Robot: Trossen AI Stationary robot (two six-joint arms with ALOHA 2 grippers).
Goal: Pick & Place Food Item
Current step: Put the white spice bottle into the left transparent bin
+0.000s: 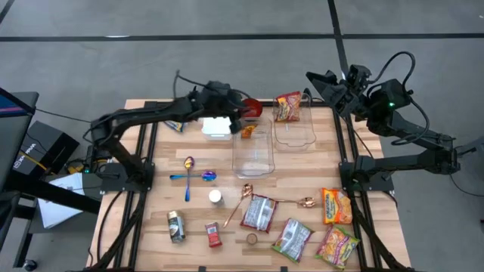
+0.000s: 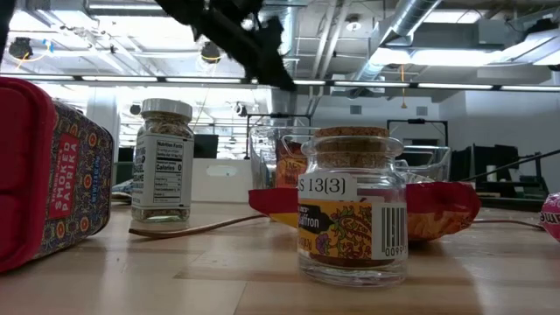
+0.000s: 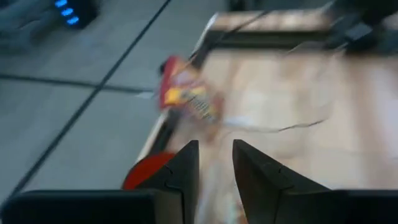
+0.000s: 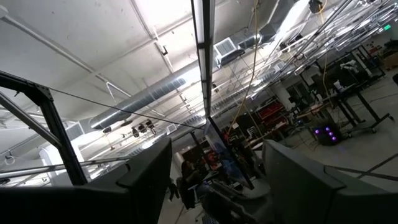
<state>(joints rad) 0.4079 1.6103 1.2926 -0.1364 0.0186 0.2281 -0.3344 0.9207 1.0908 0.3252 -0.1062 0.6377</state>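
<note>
My left gripper [image 1: 243, 113] hangs over the far middle of the table, above the far end of a clear container [image 1: 253, 155]. Its fingers stand slightly apart with nothing between them [image 3: 214, 180]. A small orange food item [image 1: 247, 130] lies in that container's far end. A red round thing [image 1: 253, 107] sits just beyond the gripper and also shows in the left wrist view [image 3: 146, 171]. A red-and-yellow packet [image 1: 288, 106] [image 3: 186, 96] lies in a second clear container [image 1: 295, 137]. My right gripper [image 1: 314, 78] is raised at the far right, open, pointing up [image 4: 217, 186].
A white box [image 1: 217, 126] sits left of the containers. Spoons [image 1: 189, 172], a white cap [image 1: 215, 196], a can [image 1: 175, 225] and several food packets [image 1: 337, 205] lie toward the near edge. A cork-topped spice jar [image 2: 350, 206] and a red tin [image 2: 44, 171] stand close to the low camera.
</note>
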